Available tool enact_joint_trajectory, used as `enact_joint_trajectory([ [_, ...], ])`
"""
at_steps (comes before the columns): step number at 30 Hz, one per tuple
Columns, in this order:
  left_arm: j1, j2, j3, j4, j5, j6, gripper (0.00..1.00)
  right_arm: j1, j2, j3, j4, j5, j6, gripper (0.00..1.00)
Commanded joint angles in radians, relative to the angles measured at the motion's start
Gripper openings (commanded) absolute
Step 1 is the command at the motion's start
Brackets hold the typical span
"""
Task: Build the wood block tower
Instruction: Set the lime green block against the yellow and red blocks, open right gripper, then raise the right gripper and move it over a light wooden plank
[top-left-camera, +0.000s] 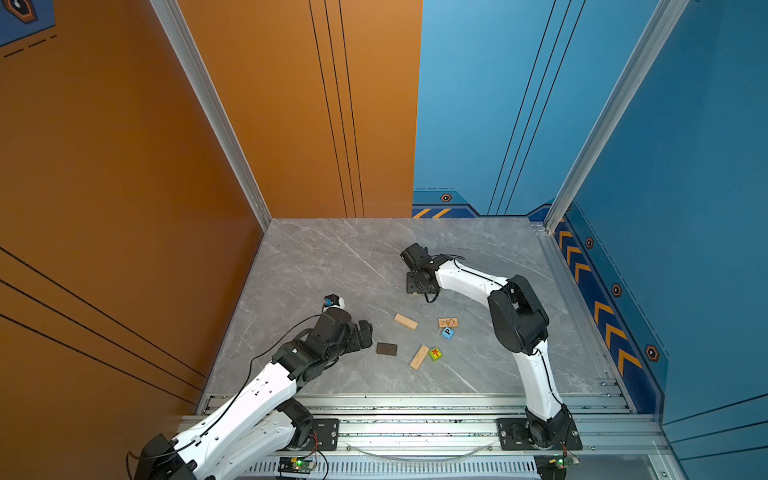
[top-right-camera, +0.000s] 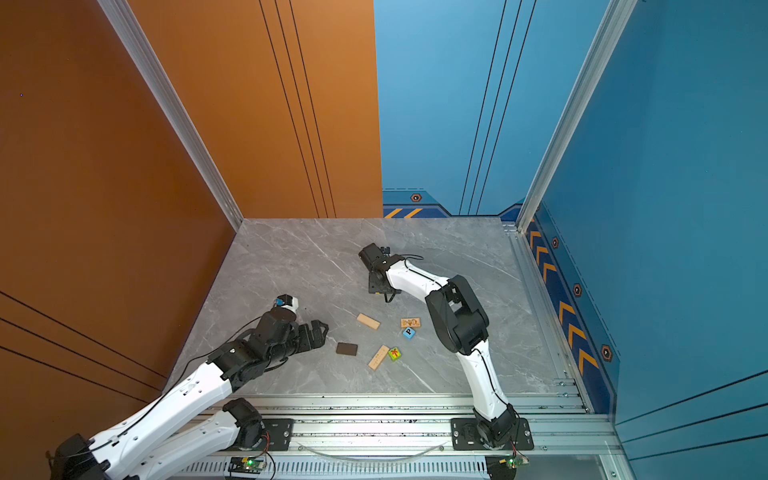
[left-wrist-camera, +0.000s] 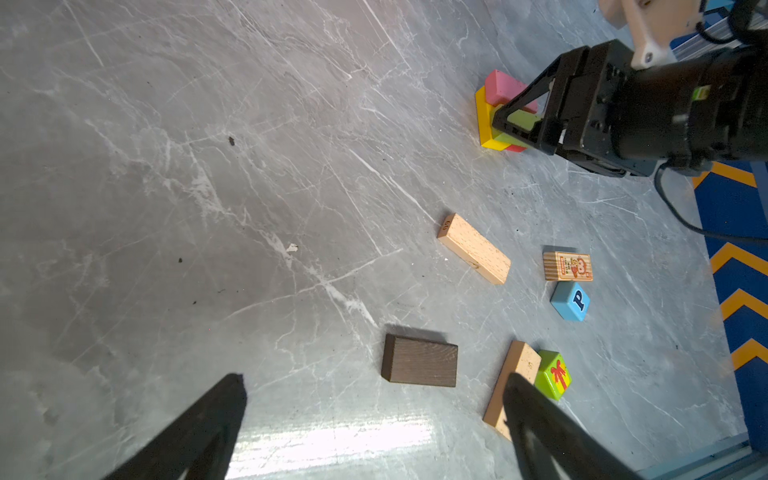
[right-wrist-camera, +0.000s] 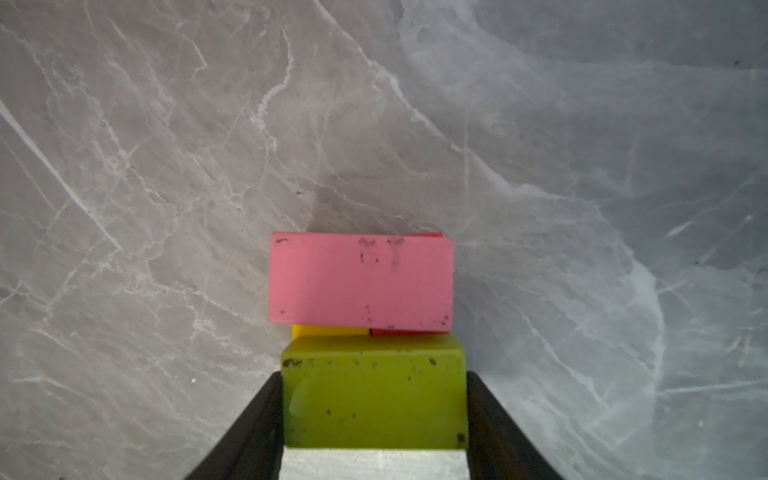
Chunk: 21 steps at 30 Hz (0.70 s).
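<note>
My right gripper (right-wrist-camera: 372, 376) is shut on a lime block (right-wrist-camera: 374, 399), its fingers pressed to the block's two short ends. The lime block sits right beside a pink block (right-wrist-camera: 361, 282), over a yellow block (right-wrist-camera: 328, 331) and a red one (right-wrist-camera: 399, 332); whether it rests on them I cannot tell. In both top views the right gripper (top-left-camera: 419, 284) hides this stack. My left gripper (left-wrist-camera: 375, 380) is open and empty, just short of a dark brown block (left-wrist-camera: 419, 360). Loose on the table lie two tan blocks (top-left-camera: 405, 321) (top-left-camera: 419, 356), a blue "P" cube (top-left-camera: 447, 332) and a green cube (top-left-camera: 435, 353).
A tan block with a printed picture (top-left-camera: 448, 322) lies by the blue cube. The grey marble table (top-left-camera: 332, 257) is walled in orange on the left, orange and blue at the back, and blue on the right. A metal rail (top-left-camera: 415, 409) with the arm bases runs along the front edge.
</note>
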Motion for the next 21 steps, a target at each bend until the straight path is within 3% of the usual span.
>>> enact_joint_trajectory([
  [1,0.015,0.001,0.026,-0.002,0.021,0.019,0.98,-0.008,0.021,0.027,0.001,-0.006,0.012,0.58],
  [6,0.021,0.001,0.028,-0.004,0.027,0.020,0.98,-0.008,0.023,0.025,-0.001,-0.008,0.014,0.66],
  [12,0.027,-0.016,0.022,-0.013,0.030,0.021,0.98,-0.005,0.011,0.021,-0.001,-0.016,0.008,0.90],
  [21,0.037,-0.018,0.040,-0.026,0.044,0.037,0.98,-0.004,-0.111,-0.030,0.007,-0.030,-0.049,1.00],
])
